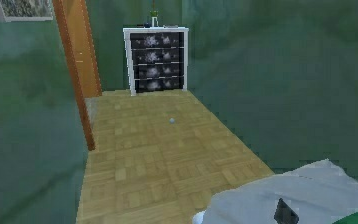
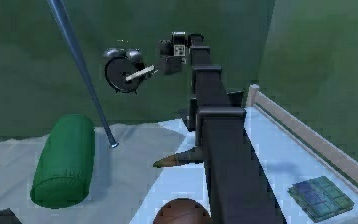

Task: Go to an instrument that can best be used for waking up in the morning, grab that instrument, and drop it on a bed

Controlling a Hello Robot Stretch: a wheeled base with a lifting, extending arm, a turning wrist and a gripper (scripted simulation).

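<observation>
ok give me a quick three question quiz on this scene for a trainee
1. True or false: the alarm clock hangs at the end effector, clear of the bed.
2. In the arm side view, what lies on the bed left of the arm? A) green bolster B) red blanket C) laptop
3. Fill the gap: in the forward view, the dresser stands against the far ...
Key: 1 true; 2 A; 3 wall.

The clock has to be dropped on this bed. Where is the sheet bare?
Bare sheet lies between the green bolster and the arm. Another bare strip runs right of the arm, up to the bed rail, above the book. It is crowded around the brown thing and the ball beside the arm.
</observation>
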